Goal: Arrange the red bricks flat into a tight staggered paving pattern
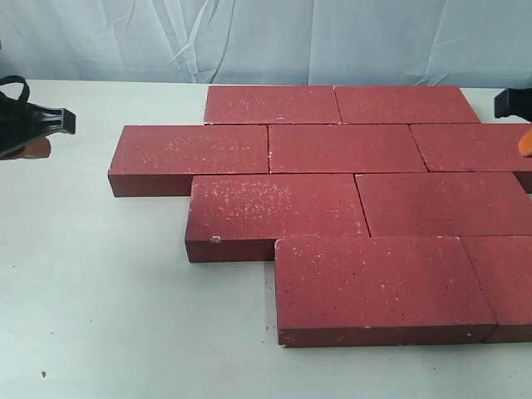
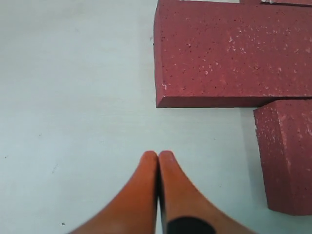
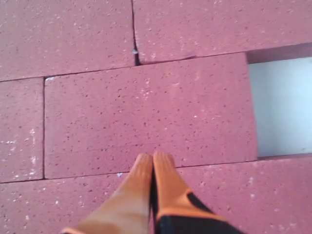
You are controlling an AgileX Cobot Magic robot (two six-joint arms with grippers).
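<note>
L gripper (image 2: 158, 155): fingers pinched together, nothing between them, over bare table (image 1: 108, 316) at the 9 o'clock edge of the ext. view. R gripper (image 3: 153, 157): likewise pinched closed and empty, above the brick field near the 3 o'clock edge.

Red bricks (image 1: 349, 199): 9 counted, all lying flat in 4 rows, each row offset from the next. They filled the table from centre out to 3 o'clock. All long axes ran 9-to-3.

Key relation: row-2 end brick (image 1: 191, 154) lay at approx. 3 o'clock from my L gripper, its short end face toward me, with bare table between us. L arm was clearly nearer to it than R. Row-3 end brick (image 1: 274, 212) sat at approx. 4 o'clock from L, further off, same orientation.

R wrist view: only thin dark lines between bricks. 1 seam (image 3: 134, 29) looked a touch wider where it met the row beside it. The bare notch of table there read as a stagger step, not a hole.

Judgement: pattern looked about done. If any tightening were left, it would be an end-on push toward 3 o'clock along the long axis, L side. Risk: an off-centre push could skew a brick and open a joint.
</note>
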